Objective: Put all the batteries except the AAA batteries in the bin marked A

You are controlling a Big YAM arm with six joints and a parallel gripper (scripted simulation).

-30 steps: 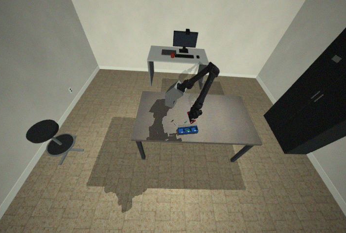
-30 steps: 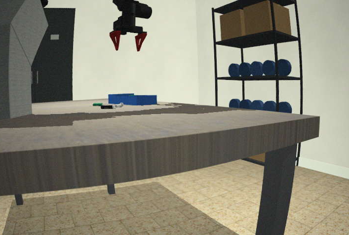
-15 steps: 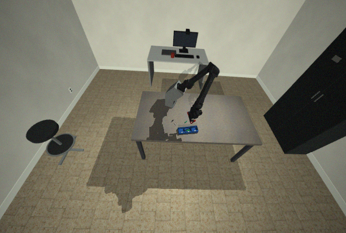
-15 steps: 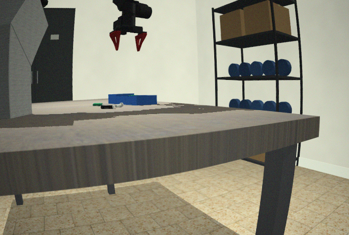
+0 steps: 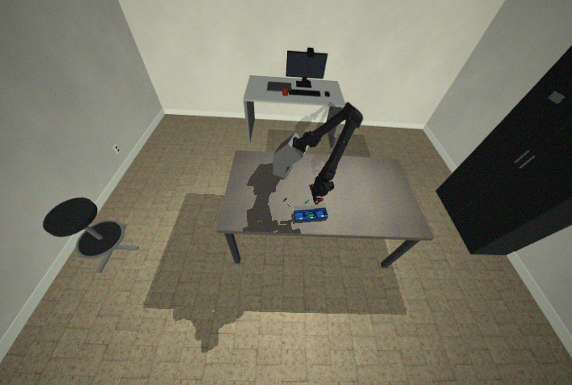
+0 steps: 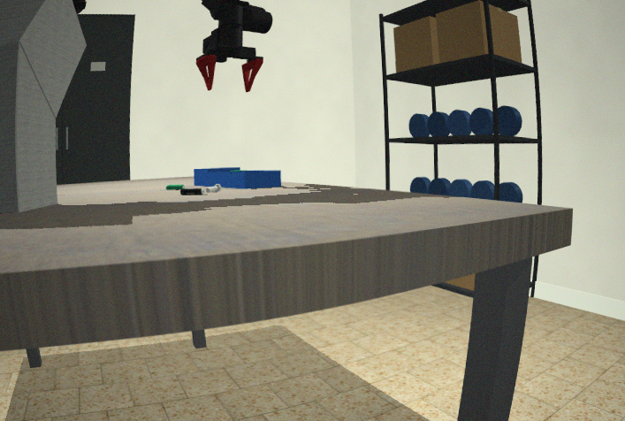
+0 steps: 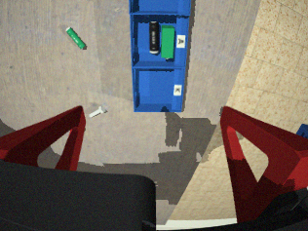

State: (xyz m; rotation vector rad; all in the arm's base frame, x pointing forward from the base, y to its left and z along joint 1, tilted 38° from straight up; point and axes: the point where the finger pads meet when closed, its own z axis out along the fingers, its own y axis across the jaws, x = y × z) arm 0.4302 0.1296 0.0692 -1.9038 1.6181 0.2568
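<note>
1. Tiled floor and pale walls surround a wooden table [image 6: 323,248]; the exterior camera sits low at one of its corners, so its thick edge fills the foreground.
2. Past that edge, midway across the top, three small things lie close together: a green battery [image 6: 174,187], a black battery [image 6: 190,191] and a pale screw-like piece [image 6: 214,187]. I cannot tell their sizes; being left out, they are probably the AAA cells and a non-battery.
3. Just behind them stands the blue bin [image 6: 254,178], long and split into three compartments, near the table's front edge in the top view.
4. Seen from the wrist, its middle compartment holds a black cell [image 7: 154,38] and a green cell [image 7: 167,43] side by side; the other two look bare. The label on the middle one reads A.
5. High above the bin hangs the gripper [image 6: 227,72], red fingers [image 6: 207,69] spread wide with nothing between them, which fits a finished drop.
6. Farthest back, a rack [image 6: 384,99] stands by the wall.
</note>
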